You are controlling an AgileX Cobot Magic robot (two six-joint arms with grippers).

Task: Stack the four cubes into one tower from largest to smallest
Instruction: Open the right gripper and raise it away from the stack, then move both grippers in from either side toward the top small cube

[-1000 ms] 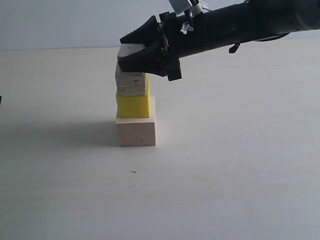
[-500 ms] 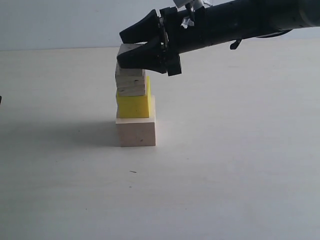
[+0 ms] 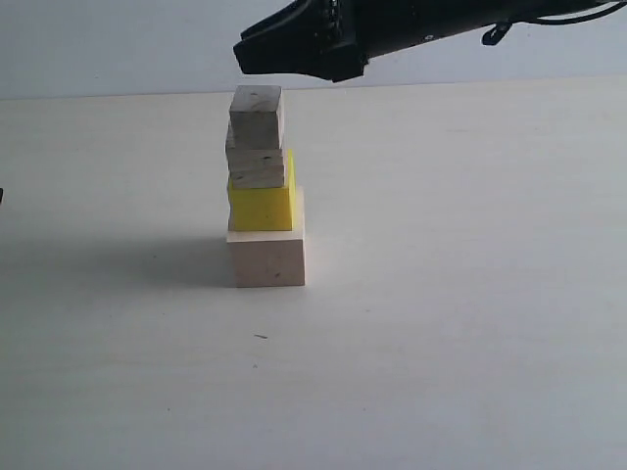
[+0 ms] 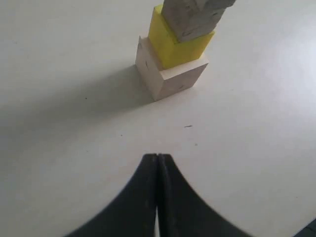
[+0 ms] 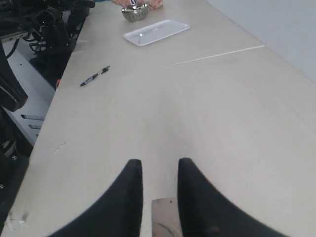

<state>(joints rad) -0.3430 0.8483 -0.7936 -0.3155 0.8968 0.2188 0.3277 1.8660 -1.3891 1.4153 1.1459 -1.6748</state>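
Pale wood forms the base cube [image 3: 266, 258] on the counter [image 3: 441, 294]. The yellow cube [image 3: 261, 207], the grainy cracked cube [image 3: 258, 167] and the smallest cube [image 3: 257, 116] stand stacked on it as one tower [image 3: 261, 186]. The right claw [image 3: 250, 54] hovers just above the smallest cube, parted and empty. The left claw [image 4: 157, 159] is pressed closed on nothing, away from the tower.

No writing, label, brand or number can be read anywhere. The tower [image 3: 263, 186] shows only bare wood and plain yellow faces. The pen [image 5: 95, 76] on the desk [image 5: 197, 98] is too small to tell.
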